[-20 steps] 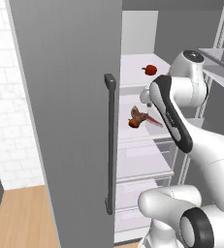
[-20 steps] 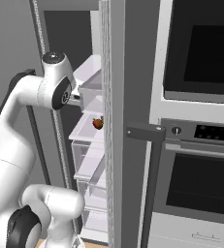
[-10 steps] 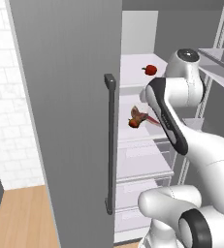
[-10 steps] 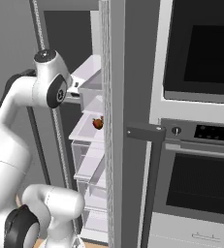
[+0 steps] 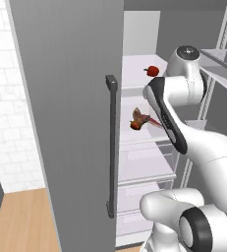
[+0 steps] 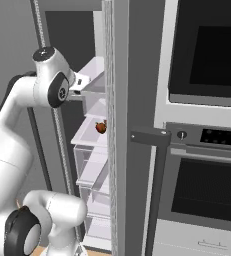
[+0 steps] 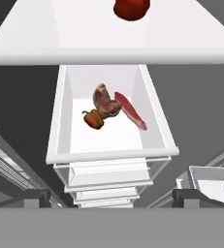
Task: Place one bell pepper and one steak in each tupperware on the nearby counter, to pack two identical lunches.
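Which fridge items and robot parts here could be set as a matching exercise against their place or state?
Things:
1. red bell pepper
2. orange bell pepper
3. steaks
4. claw

Places or states:
A. open, above the fridge shelves
B. alone on the upper shelf
C. in the white bin, beside the steaks
D. in the white bin, one reddish slab leaning against another

Pairs: 1-B, 2-C, 3-D, 4-A
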Motion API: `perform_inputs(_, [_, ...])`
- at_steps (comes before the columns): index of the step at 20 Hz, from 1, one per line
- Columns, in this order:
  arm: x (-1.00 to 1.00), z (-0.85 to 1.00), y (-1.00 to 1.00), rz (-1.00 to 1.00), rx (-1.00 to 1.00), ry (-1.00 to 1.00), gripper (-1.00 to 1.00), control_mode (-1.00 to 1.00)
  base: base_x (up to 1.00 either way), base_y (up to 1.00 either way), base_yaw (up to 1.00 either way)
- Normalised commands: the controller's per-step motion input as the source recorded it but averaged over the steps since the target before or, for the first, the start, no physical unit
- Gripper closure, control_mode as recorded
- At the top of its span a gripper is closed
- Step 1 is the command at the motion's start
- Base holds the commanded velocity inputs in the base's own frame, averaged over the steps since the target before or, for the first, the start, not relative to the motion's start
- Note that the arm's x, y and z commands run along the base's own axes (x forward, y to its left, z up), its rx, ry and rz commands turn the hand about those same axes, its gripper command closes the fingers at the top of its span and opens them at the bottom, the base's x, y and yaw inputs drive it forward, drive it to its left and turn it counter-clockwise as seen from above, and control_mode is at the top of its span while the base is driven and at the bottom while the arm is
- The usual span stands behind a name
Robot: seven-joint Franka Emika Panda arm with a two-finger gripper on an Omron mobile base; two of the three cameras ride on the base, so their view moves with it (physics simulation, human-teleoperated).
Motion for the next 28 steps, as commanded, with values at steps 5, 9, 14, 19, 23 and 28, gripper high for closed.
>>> perform_inputs(5, [0.25, 0.16, -0.19, -0.07, 0.0, 0.0, -1.0, -1.0, 0.0, 0.0, 0.0])
perform_inputs(9, [0.41, 0.1, -0.23, -0.07, 0.0, 0.0, -1.0, -1.0, 0.0, 0.0, 0.0])
perform_inputs(14, [0.6, 0.01, -0.23, -0.04, 0.0, -0.03, -1.0, -1.0, 0.0, 0.0, 0.0])
perform_inputs(19, [0.66, 0.0, -0.14, -0.01, 0.0, -0.14, -1.0, -1.0, 0.0, 0.0, 0.0])
perform_inputs(23, [0.59, 0.0, 0.0, 0.0, 0.01, -0.06, -1.0, -1.0, 0.0, 0.0, 0.0])
perform_inputs(28, [0.59, 0.0, 0.0, 0.0, 0.02, 0.0, -1.0, -1.0, 0.0, 0.0, 0.0])
